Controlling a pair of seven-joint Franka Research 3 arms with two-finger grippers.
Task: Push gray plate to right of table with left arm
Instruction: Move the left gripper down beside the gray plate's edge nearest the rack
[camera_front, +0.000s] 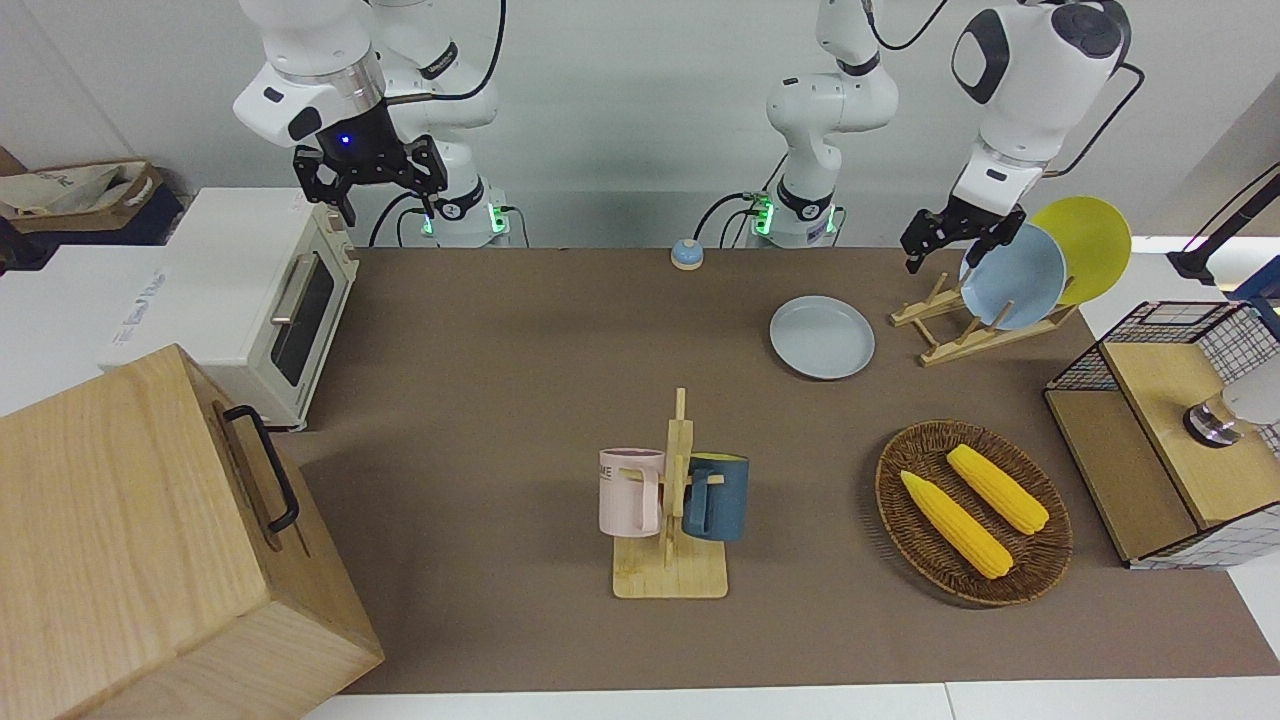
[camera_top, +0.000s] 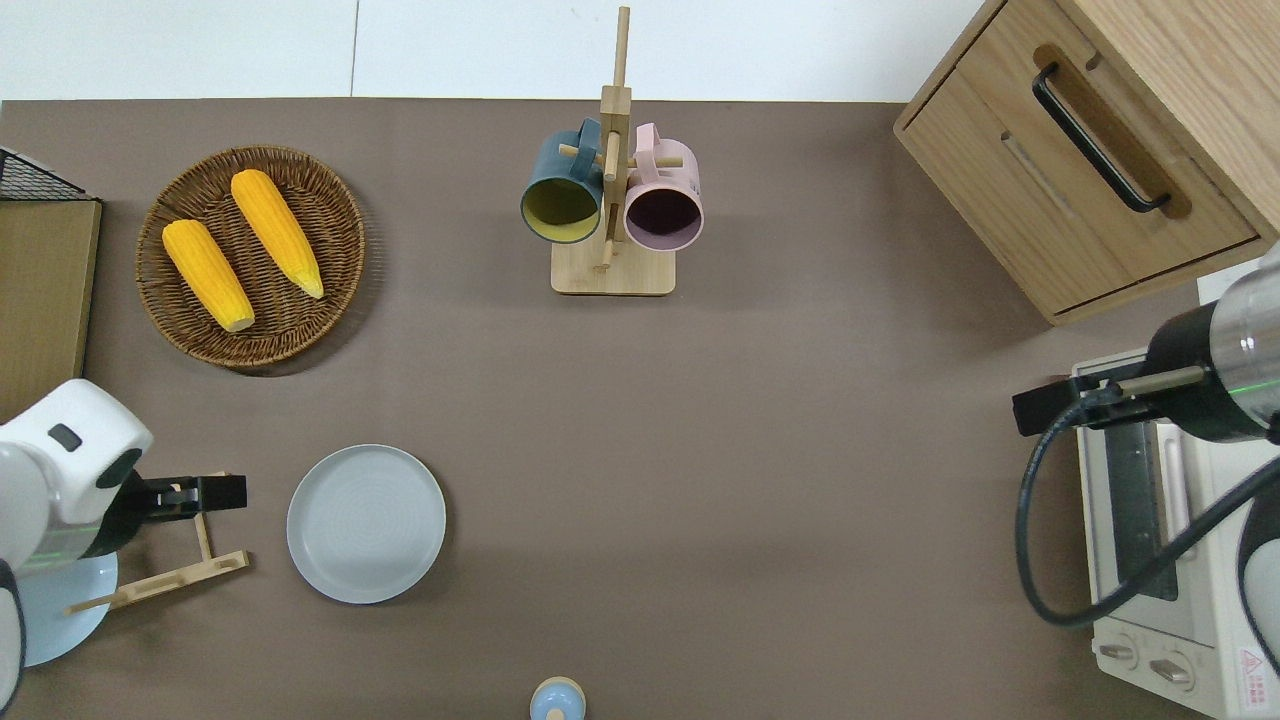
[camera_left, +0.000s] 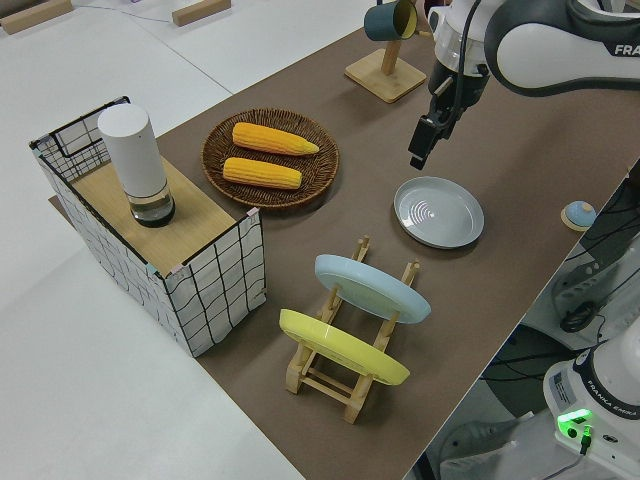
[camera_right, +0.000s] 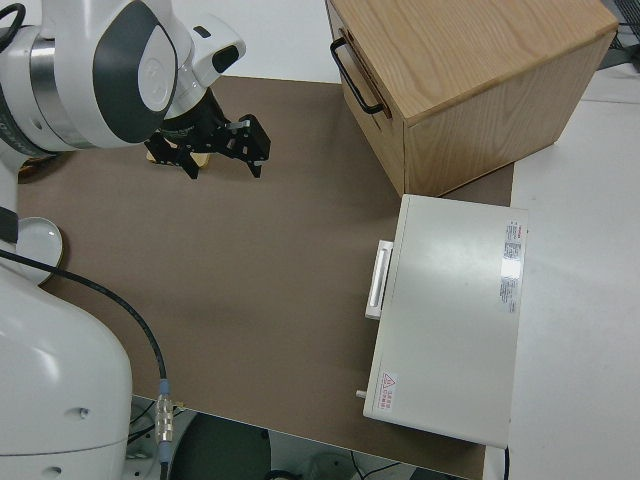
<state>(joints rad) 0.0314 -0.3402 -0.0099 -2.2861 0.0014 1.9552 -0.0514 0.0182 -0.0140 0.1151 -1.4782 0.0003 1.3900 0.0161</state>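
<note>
The gray plate (camera_front: 822, 337) lies flat on the brown table (camera_front: 500, 380), toward the left arm's end; it also shows in the overhead view (camera_top: 366, 523) and the left side view (camera_left: 438, 211). My left gripper (camera_front: 942, 250) is open and empty, up in the air. In the overhead view (camera_top: 215, 493) it is over the end of the wooden plate rack (camera_top: 190, 575), beside the gray plate and apart from it. The left side view shows the left gripper (camera_left: 422, 140) pointing down. My right arm is parked, its gripper (camera_front: 385, 195) open and empty.
The rack holds a sky-blue plate (camera_front: 1015, 277) and a yellow plate (camera_front: 1090, 245). A corn basket (camera_front: 972, 512), a mug tree (camera_front: 672, 500), a small bell (camera_front: 686, 254), a toaster oven (camera_front: 255, 300), a wooden cabinet (camera_front: 150, 540) and a wire crate (camera_front: 1180, 430) stand around.
</note>
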